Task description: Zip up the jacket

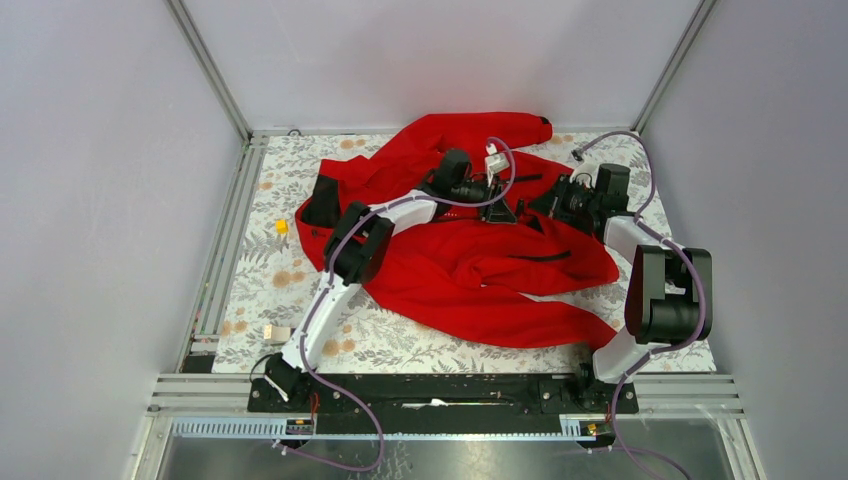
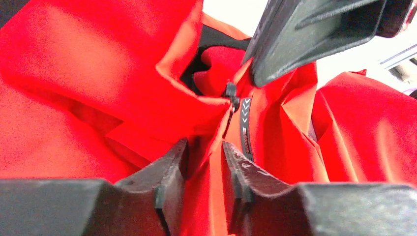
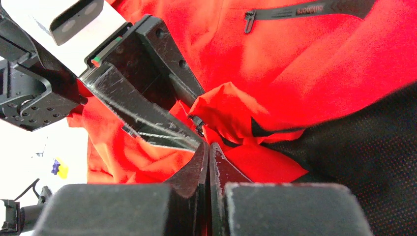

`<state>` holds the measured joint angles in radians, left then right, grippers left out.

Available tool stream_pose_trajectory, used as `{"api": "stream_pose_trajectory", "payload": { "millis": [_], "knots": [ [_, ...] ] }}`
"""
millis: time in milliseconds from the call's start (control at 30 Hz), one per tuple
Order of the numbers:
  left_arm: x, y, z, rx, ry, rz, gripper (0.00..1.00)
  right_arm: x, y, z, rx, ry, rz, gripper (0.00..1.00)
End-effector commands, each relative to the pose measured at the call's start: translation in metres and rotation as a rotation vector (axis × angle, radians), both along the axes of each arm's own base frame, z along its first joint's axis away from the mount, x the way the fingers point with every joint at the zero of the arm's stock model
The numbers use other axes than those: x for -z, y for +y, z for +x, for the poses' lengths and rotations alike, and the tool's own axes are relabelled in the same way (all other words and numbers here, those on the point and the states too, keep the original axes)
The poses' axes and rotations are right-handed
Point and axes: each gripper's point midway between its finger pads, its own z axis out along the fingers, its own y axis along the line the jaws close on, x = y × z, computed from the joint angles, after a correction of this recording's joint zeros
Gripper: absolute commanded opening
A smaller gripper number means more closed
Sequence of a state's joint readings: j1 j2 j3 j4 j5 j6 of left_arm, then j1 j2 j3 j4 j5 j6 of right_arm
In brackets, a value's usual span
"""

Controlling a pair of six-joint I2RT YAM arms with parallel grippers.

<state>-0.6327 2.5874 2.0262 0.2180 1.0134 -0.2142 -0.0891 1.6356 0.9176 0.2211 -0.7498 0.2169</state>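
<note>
On the floral table [image 1: 258, 272], crumpled red jacket [image 1: 470, 272]; left fingers [image 2: 169, 169] and right fingers [image 3: 194, 169] pinch it.

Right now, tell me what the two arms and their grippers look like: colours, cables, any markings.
The left arm and right arm both have white links joined by blocky black joints, and a purple cable runs along each. The left gripper and right gripper have black, wedge-shaped fingers with scuffed surfaces. A white camera housing sits on the left wrist.
</note>
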Motion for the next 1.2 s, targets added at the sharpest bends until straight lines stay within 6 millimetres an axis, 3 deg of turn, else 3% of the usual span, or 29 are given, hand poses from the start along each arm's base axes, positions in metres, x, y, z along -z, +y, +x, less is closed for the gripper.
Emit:
{"api": "stream_pose_trajectory", "payload": {
  "millis": [0,133,300,467,567,767,1167],
  "knots": [
    [-0.055,0.015,0.014,-0.06,-0.071,-0.091,0.39,-0.032,0.004,0.008,-0.027,-0.133,0.017,0.0],
    [-0.073,0.029,0.017,-0.094,-0.067,-0.138,0.55,-0.035,0.005,0.008,-0.028,-0.151,0.026,0.0],
    [-0.072,0.042,0.024,-0.195,-0.05,-0.065,0.71,-0.04,0.007,0.008,-0.033,-0.164,0.037,0.0],
    [-0.091,0.065,0.02,-0.428,0.15,-0.059,0.68,-0.042,0.008,0.007,-0.036,-0.165,0.047,0.0],
    [-0.115,0.054,0.001,-0.496,0.331,-0.18,0.68,-0.044,0.01,0.007,-0.04,-0.168,0.063,0.0],
    [-0.095,0.021,0.002,-0.59,0.606,-0.227,0.62,-0.05,0.01,0.004,-0.039,-0.181,0.068,0.0],
    [-0.078,0.009,0.012,-0.66,0.586,-0.265,0.62,-0.054,0.013,0.002,-0.05,-0.187,0.089,0.0]
  ]
}}
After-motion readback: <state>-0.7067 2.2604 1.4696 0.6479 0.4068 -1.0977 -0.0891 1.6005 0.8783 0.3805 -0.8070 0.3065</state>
